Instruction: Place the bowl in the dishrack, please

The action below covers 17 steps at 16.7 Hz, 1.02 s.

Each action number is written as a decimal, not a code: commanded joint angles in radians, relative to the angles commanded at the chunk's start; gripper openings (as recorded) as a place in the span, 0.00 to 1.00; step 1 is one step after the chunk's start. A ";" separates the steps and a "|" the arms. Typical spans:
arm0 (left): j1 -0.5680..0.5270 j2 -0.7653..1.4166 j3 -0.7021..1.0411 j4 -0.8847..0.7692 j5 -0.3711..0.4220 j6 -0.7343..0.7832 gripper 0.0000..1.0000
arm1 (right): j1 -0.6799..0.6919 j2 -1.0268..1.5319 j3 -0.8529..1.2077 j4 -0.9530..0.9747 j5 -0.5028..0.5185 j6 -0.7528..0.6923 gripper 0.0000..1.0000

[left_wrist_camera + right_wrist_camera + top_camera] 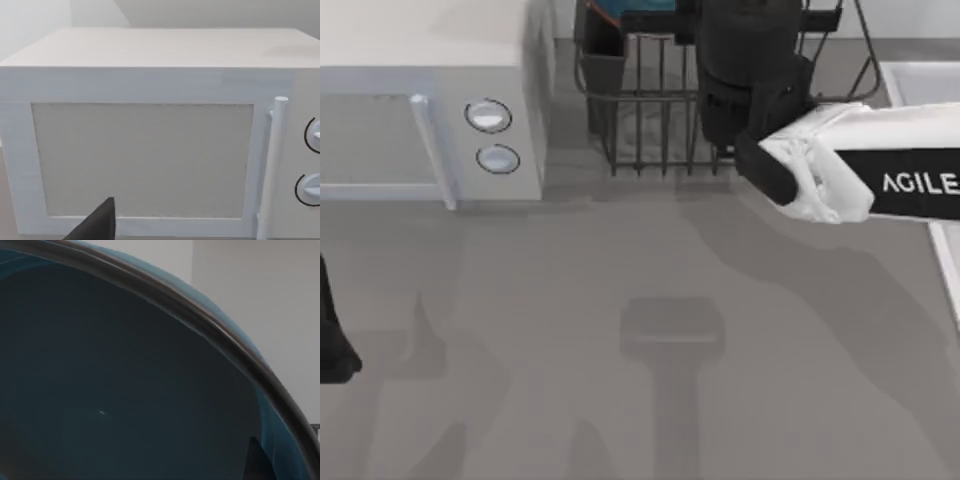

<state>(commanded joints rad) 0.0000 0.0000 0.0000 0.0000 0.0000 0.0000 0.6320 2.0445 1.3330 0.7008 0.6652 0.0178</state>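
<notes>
Your right gripper (745,60) hangs over the dishrack (650,130) at upper centre; the blue bowl (125,390) sits close under its camera. Whether its jaws grip, you cannot tell

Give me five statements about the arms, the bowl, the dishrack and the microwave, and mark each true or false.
1. The right arm reaches over the dishrack. True.
2. The microwave stands at the table's right. False: it stands at the left, beside the dishrack.
3. The bowl is red. False: it is blue, seen close in the right wrist view.
4. The microwave door is shut. True.
5. The left claw hovers over the dishrack. False: it sits at the table's left edge.
</notes>
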 joint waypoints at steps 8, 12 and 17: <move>0.000 0.000 0.000 0.000 0.000 0.000 1.00 | 0.000 0.000 0.000 0.000 0.000 0.000 0.30; 0.000 0.000 0.000 0.000 0.000 0.000 1.00 | 0.000 0.000 0.000 0.000 0.000 0.000 0.60; 0.000 0.000 0.000 0.000 0.000 0.000 1.00 | 0.000 0.000 0.000 0.000 0.000 0.000 0.98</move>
<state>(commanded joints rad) 0.0000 0.0000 0.0000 0.0000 0.0000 0.0000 0.6320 2.0445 1.3330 0.7008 0.6652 0.0178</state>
